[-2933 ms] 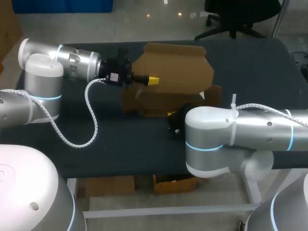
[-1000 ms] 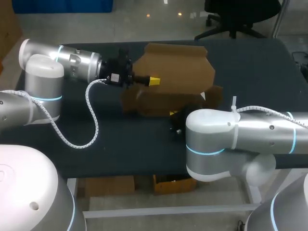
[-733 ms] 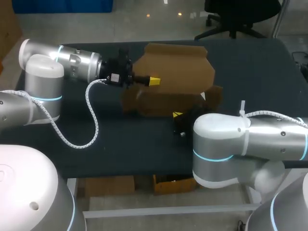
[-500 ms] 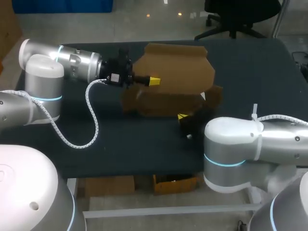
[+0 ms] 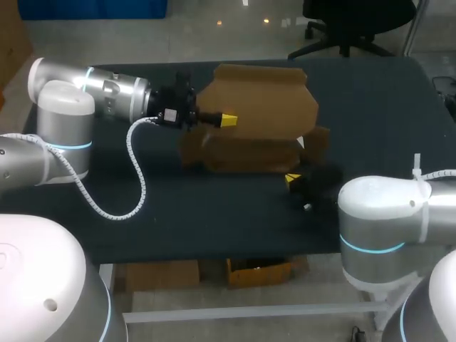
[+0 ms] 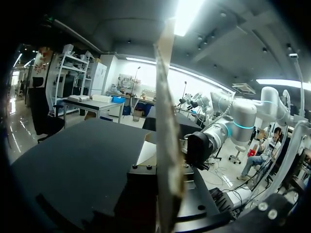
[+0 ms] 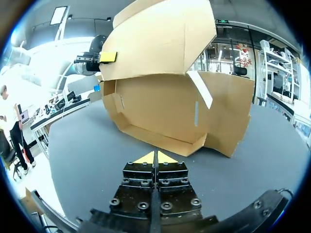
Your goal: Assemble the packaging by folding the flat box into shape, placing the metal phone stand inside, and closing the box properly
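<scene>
While my left arm lies across the far left of the dark table (image 5: 178, 206), my left gripper (image 5: 226, 119) pinches the left edge of the raised top panel (image 5: 260, 100) of the brown cardboard box (image 5: 249, 146), one yellow tip showing flat on the panel's face. From the left wrist camera that panel (image 6: 167, 145) stands edge-on, running straight up between the fingers. The box sits half folded at the table's far middle, open toward me. Its broad top panel tilts up over a lower shell with a low front lip (image 7: 163, 138), and a side flap (image 7: 228, 116) juts out at the box's right end. A narrow white strip (image 7: 200, 90) hangs inside near that flap (I cannot tell what it is). My right gripper (image 7: 155, 158) is low over the table by the box's right front corner, near it but apart, with the box straight ahead of its tips. Its fingers are pressed together with nothing between them. Whether the tips touch the tabletop I cannot tell.
</scene>
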Tool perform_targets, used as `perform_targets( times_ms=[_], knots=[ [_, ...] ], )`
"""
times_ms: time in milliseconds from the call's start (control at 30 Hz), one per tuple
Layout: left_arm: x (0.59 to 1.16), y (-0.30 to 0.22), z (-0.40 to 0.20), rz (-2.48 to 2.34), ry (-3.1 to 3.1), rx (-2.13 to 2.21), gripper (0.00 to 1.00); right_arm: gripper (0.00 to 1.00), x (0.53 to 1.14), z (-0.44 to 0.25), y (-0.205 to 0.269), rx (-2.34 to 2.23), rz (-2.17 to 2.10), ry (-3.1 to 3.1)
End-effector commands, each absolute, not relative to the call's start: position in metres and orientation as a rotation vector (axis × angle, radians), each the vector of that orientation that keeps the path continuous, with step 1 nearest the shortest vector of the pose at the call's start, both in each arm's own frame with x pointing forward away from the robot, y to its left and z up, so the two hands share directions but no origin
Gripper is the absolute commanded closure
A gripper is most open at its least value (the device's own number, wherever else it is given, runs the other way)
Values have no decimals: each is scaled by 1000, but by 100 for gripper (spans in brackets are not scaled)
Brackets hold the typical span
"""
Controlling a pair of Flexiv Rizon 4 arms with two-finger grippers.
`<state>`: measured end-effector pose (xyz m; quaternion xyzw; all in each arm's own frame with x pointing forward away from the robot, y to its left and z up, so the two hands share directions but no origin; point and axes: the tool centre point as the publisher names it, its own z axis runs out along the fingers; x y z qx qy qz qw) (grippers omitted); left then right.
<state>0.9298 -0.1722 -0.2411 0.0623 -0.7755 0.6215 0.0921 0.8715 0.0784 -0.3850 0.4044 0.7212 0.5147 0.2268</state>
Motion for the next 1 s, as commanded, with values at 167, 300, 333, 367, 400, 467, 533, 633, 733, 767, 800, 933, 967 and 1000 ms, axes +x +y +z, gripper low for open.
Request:
perform_targets(
  times_ms=[167,300,333,367,400,467,533,633,733,767,800,933,967,1000],
  knots=[
    [931,-172,-243,1843,-2301,182,100,100,860,-373,51,1023,1448,2105],
    [931,-172,-243,1843,-2301,182,100,100,855,-371,40,981,1427,2134],
    [931,-172,-243,1843,-2301,182,100,100,854,-370,38,977,1429,2137],
    [931,-172,-243,1843,-2301,182,100,100,854,-369,35,965,1422,2141],
    [931,-172,-243,1843,-2301,182,100,100,853,-369,32,964,1422,2142],
    [931,-172,-243,1843,-2301,182,100,100,853,-367,27,950,1425,2148],
    [931,-172,-243,1843,-2301,182,100,100,853,-365,22,926,1423,2154],
    [931,-172,-243,1843,-2301,182,100,100,853,-363,16,896,1414,2164],
    [931,-172,-243,1843,-2301,182,100,100,853,-361,10,877,1400,2174],
    [931,-172,-243,1843,-2301,182,100,100,853,-361,8,872,1397,2176],
    [931,-172,-243,1843,-2301,182,100,100,853,-361,6,871,1397,2176],
    [931,-172,-243,1843,-2301,182,100,100,853,-359,-3,848,1387,2185],
    [931,-172,-243,1843,-2301,182,100,100,853,-358,-6,847,1386,2185],
    [931,-172,-243,1843,-2301,182,100,100,853,-357,-9,846,1386,2185]
  ],
)
